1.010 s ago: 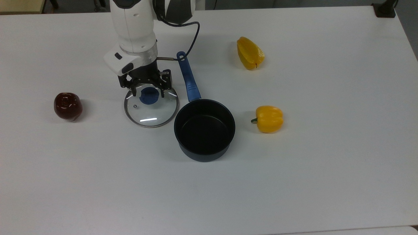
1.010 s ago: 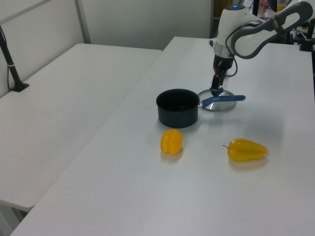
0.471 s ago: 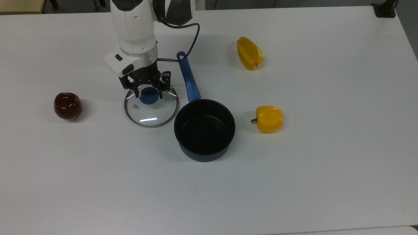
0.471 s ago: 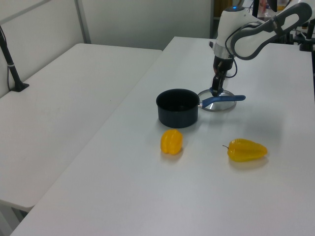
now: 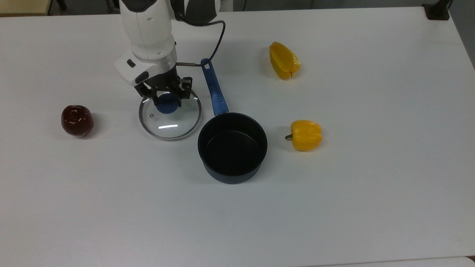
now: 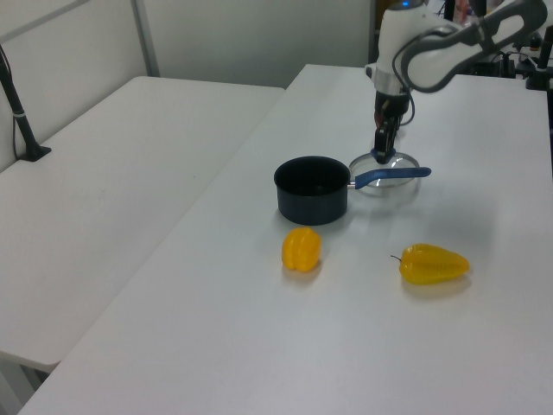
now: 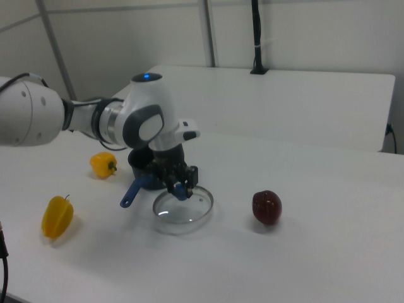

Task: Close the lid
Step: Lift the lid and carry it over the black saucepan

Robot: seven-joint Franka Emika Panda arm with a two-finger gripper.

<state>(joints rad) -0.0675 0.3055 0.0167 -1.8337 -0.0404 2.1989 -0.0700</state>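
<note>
The lid [image 5: 170, 125] is a round clear glass disc with a metal rim and a blue knob [image 5: 166, 105]. It hangs level a little above the table, with its shadow beneath it in the right view. My gripper [image 5: 167, 99] comes straight down and is shut on the knob. In the right view the lid [image 7: 183, 211] hangs under the gripper [image 7: 180, 188]. The dark saucepan [image 5: 232, 146] stands open and empty just to the top view's right of the lid, its blue handle [image 5: 214, 89] pointing to the far side. In the left view the lid [image 6: 396, 166] sits behind the saucepan [image 6: 313, 188].
A dark red apple [image 5: 77, 120] lies at the top view's left of the lid. Two yellow peppers lie at the top view's right, one [image 5: 305, 135] beside the saucepan and one [image 5: 284, 60] farther back. The white table [image 5: 334, 207] has wide bare room in front.
The fingers closed in on the blue knob, and the lid has risen off the table with the gripper, shifting slightly toward the top view's upper left.
</note>
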